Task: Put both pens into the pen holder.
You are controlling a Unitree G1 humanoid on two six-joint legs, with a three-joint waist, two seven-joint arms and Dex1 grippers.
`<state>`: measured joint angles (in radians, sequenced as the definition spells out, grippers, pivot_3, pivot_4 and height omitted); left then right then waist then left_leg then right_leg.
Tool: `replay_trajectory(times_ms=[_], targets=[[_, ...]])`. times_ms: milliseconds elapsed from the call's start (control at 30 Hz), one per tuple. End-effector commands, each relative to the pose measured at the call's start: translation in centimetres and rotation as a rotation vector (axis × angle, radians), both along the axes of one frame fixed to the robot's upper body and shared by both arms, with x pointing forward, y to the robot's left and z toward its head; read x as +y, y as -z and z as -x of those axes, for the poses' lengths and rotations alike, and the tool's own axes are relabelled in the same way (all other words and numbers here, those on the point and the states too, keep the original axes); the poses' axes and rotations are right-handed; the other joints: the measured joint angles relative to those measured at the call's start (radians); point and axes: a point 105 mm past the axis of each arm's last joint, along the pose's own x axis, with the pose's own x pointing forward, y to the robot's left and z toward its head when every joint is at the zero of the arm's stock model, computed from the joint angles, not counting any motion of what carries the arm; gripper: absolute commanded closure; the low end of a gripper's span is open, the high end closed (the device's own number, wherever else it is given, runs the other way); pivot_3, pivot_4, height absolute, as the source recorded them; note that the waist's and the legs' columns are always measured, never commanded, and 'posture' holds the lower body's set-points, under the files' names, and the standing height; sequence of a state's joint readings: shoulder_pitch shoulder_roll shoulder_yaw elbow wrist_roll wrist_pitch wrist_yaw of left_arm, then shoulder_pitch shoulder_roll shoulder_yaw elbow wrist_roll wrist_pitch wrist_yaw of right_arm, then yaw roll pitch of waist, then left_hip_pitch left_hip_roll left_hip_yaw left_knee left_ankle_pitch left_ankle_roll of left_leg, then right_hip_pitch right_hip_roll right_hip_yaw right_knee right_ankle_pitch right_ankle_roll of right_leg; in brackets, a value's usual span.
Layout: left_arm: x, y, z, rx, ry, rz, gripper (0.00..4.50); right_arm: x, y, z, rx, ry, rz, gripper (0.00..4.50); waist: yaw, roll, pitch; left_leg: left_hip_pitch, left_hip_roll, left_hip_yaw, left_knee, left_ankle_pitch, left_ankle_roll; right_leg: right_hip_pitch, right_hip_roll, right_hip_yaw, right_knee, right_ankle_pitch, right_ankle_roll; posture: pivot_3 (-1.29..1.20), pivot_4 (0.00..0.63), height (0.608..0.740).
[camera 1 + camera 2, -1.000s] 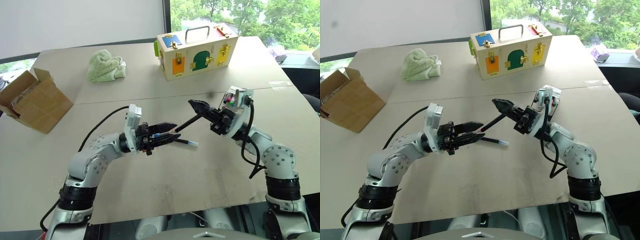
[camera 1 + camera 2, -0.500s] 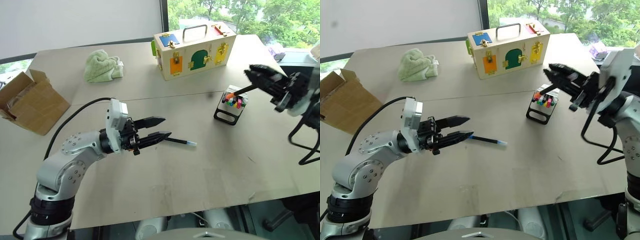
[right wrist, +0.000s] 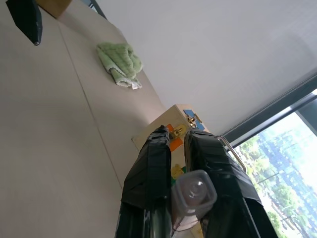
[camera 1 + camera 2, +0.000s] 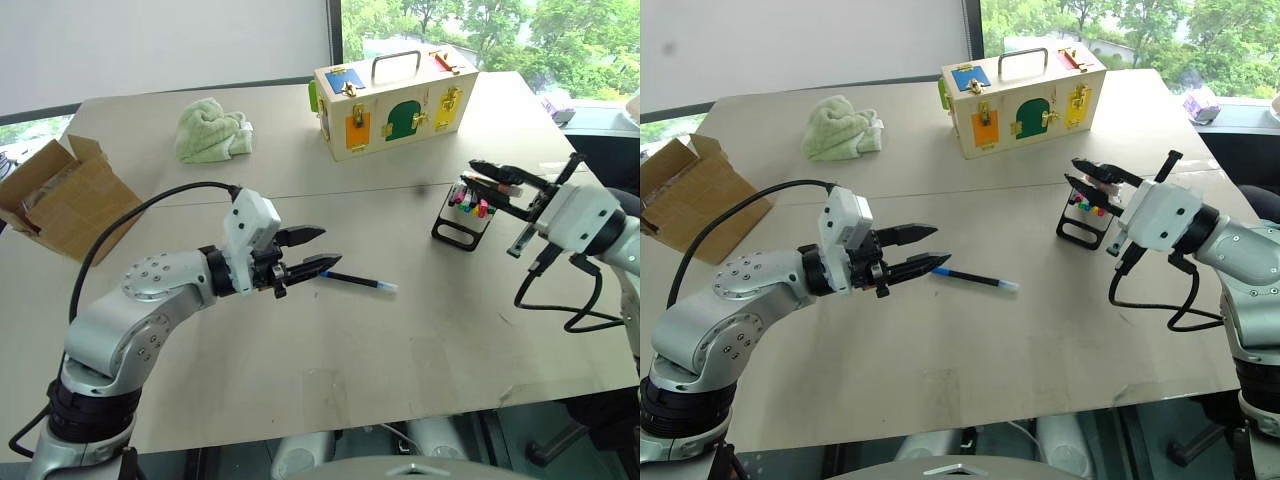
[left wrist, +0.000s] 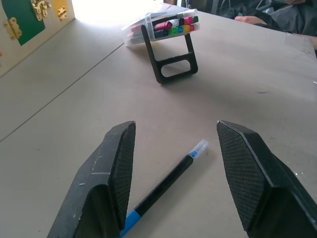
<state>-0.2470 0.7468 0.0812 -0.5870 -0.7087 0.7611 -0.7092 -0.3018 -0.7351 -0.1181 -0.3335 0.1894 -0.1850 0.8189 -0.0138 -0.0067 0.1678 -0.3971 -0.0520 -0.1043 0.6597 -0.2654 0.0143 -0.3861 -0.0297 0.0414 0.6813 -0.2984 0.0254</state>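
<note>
I have the right end effector (image 4: 497, 177) pressed together on one pen (image 3: 190, 201), its clear capped end poking out between the fingers in the right wrist view. It hangs just over the pen holder (image 4: 466, 211), which stands on the surface (image 4: 400, 340) in front of the wooden box (image 4: 393, 99). From the head views I can't quite tell whether the pen's far end is already over the tray, so I'd treat the alignment as unconfirmed.

The other pen (image 4: 357, 281), the one with the blue end and pale cap, lies flat on the surface just ahead of my left end effector (image 4: 312, 250), whose fingers stand spread and hold nothing. In the left wrist view the pen lies between the two pads, slanting toward the holder.

To do this step well, I'd tip the right wrist until the pen points down into the tray, find a gap among the coloured markers (image 5: 177, 27) already standing there, and lower slowly before letting go. The holder looks light, so a sideways nudge could tip it. Letting go high could bounce the pen out.

For the left side, I'd come down over the pen's middle, close across the barrel, and lift level so it doesn't roll away.
</note>
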Motion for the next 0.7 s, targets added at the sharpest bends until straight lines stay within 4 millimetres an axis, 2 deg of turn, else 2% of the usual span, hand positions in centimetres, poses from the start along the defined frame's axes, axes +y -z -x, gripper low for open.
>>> replay_trajectory(times_ms=[33, 100, 200, 700], targets=[[-0.2, -0.8, 0.5, -0.055, 0.002, 0.000, 1.85, 0.2, -0.6, 0.5, -0.046, -0.026, 0.004, 4.47, 0.000, 0.000, 0.000, 0.000, 0.000, 0.000, 0.000, 0.000, 0.000, 0.000, 0.000, 0.000, 0.000, 0.000, 0.000, 0.00, 0.150, 0.740], [-0.1, -0.6, 0.5, -0.059, 0.000, 0.009, 1.85, 0.4, -0.8, 0.5, -0.045, -0.032, -0.007, 4.47, 0.000, 0.000, 0.000, 0.000, 0.000, 0.000, 0.000, 0.000, 0.000, 0.000, 0.000, 0.000, 0.000, 0.000, 0.000, 0.00, 0.150, 0.740], [0.0, -0.3, 0.4, -0.055, -0.005, 0.014, 1.85, 0.6, 0.1, 0.5, -0.016, -0.039, 0.019, 4.47, 0.001, 0.000, 0.000, 0.000, 0.000, 0.000, 0.000, 0.000, 0.000, 0.000, 0.000, 0.000, 0.000, 0.000, 0.000, 0.00, 0.150, 0.740], [0.5, -0.7, 0.5, -0.117, -0.013, -0.015, 1.85, 0.1, 2.4, -2.2, -0.069, 0.053, 0.099, 4.47, 0.000, 0.000, 0.000, 0.000, 0.000, 0.000, 0.001, 0.000, 0.000, 0.000, 0.000, 0.000, 0.001, 0.000, 0.000, 0.00, 0.150, 0.740]])
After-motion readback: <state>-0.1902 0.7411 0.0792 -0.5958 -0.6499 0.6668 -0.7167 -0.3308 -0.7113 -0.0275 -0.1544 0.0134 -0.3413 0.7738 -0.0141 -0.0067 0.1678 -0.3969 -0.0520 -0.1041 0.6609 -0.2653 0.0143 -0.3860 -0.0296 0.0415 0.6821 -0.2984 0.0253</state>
